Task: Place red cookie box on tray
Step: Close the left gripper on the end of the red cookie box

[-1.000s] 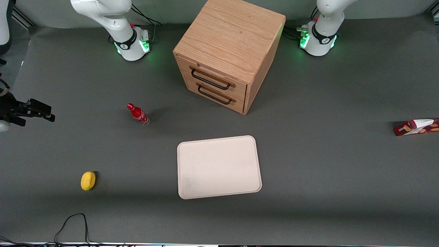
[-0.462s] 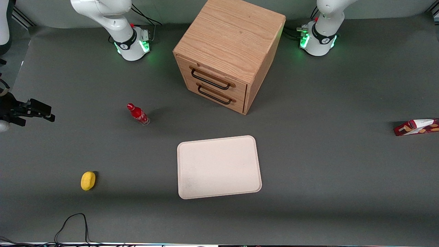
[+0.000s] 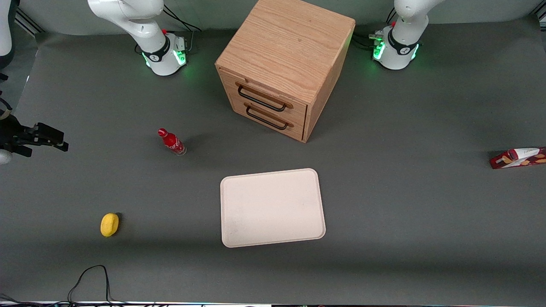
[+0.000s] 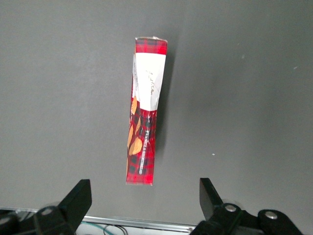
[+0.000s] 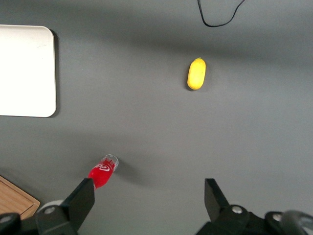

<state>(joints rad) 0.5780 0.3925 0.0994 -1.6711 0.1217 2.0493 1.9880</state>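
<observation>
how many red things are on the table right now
2. The red cookie box lies flat at the working arm's end of the table, under the open gripper hovering above it. A small red bottle stands toward the parked arm's end. Nothing else red shows.

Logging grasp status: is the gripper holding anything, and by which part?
Nothing. The gripper hangs open above the cookie box, which lies on the table, untouched.

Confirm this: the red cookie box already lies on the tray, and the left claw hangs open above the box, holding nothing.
Wrong in one respect: the red cookie box is not on the tray. The front view shows it lying on the table toward the working arm's end, well apart from the tray. The rest stands: in the left wrist view the claw hangs open above the box, holding nothing.
</observation>
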